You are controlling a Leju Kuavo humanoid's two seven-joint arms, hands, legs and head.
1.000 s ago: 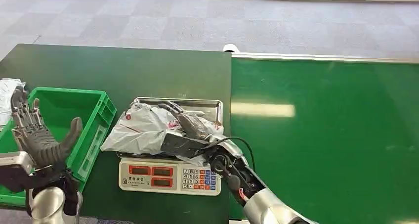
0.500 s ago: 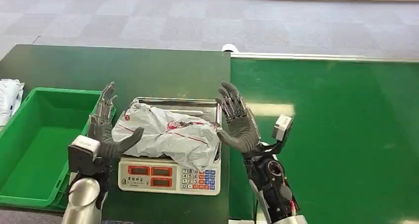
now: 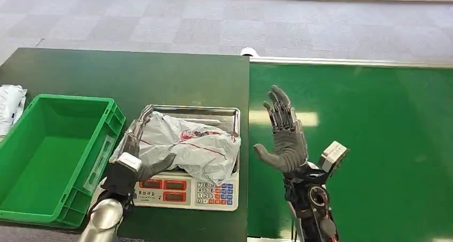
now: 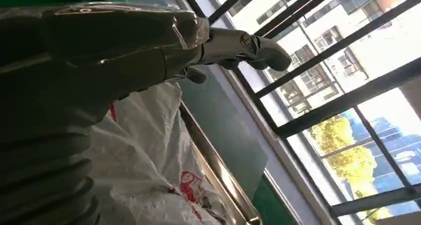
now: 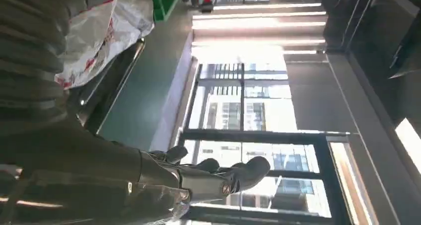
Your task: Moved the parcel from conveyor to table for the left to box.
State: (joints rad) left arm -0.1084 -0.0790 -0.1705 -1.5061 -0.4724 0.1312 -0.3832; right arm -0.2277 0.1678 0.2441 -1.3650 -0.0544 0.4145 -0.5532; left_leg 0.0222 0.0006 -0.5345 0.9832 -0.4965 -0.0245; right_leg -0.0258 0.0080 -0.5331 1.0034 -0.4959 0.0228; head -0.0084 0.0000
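Head view: the parcel [image 3: 184, 146], a white plastic bag with red print, lies on the steel tray of the scale [image 3: 184, 193] on the dark tabletop [image 3: 133, 76], just right of the green crate [image 3: 53, 156]. Our left hand [image 3: 140, 154] sits against the parcel's left edge, fingers [image 3: 140, 125] spread along the bag and thumb over its lower part, not yet clamped. Our right hand [image 3: 283, 138] stands upright over the conveyor [image 3: 374, 135], fingers apart, holding nothing, near the parcel but not touching.

Left wrist view: the left hand [image 4: 124, 41] lies straight over the bag [image 4: 149, 165], fingers extended. We judge a good grab needs thumb and fingers closing on a thick fold, since the film looks slippery and loose.

Right wrist view: right hand [image 5: 164, 180] open, parcel [image 5: 99, 31] well off. We should keep it clear while the left lifts toward the crate.
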